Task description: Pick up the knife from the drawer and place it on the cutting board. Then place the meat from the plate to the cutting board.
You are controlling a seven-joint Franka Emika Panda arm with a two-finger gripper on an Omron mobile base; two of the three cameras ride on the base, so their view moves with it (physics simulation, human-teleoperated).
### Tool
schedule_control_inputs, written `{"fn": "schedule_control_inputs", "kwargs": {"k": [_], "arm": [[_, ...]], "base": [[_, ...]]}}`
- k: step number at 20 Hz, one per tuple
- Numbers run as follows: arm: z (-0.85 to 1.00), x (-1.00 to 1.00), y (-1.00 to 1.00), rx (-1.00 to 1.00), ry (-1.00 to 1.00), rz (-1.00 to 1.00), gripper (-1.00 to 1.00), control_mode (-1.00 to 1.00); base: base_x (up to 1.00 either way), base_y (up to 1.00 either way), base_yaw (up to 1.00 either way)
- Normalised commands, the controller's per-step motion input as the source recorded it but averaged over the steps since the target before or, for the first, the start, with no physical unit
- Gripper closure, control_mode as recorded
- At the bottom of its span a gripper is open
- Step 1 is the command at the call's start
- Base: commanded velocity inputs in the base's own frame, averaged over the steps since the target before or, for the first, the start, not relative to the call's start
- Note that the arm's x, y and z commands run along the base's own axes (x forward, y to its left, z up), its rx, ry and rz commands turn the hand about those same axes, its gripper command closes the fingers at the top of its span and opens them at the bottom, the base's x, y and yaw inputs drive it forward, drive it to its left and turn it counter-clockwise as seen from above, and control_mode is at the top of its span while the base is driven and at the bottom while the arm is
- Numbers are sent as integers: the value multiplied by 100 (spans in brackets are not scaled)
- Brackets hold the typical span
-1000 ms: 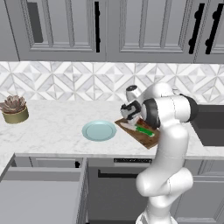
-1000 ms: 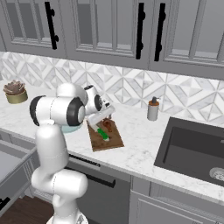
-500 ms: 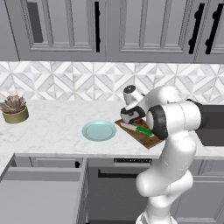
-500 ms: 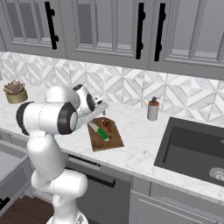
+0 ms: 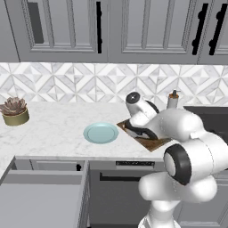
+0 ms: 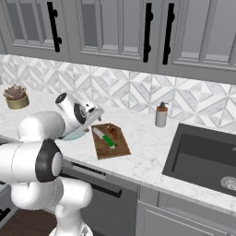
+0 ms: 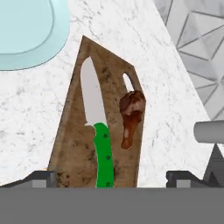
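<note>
- Both task things lie on the cutting board (image 7: 78,144): the knife (image 7: 98,140) along its middle, green handle toward the camera, and the meat (image 7: 131,114) just beside the blade, apart from it, near the board's handle slot.
- Beside the board's far corner sits the plate (image 7: 26,30), pale blue-green and bare, so by my judgement both placements are done.
- Above the board hangs the gripper (image 7: 107,179); its fingers (image 7: 39,178) stand wide apart, released, grasping nothing.
- From the right base view, board (image 6: 110,140) with knife and meat sits on the counter (image 6: 147,152), between the arm and a small bottle (image 6: 161,115).
- Well below and left of the board, the drawer (image 5: 42,200) stands open, grey and flat inside.
- Risk, as I judge it: a low sweep on withdrawal could let a fingertip catch the knife handle and drag it off the board, or nudge the meat, which looks light and rounded enough to roll.
- Another risk: the open drawer could snag the base or arm.
</note>
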Motion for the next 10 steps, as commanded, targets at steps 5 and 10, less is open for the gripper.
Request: {"fn": "schedule_control_inputs", "kwargs": {"k": [5, 10], "arm": [[95, -70, 44, -12, -24, 0, -100, -100], [83, -76, 40, -13, -20, 0, -100, -100]], "base": [[0, 0, 0], [0, 0, 0]]}}
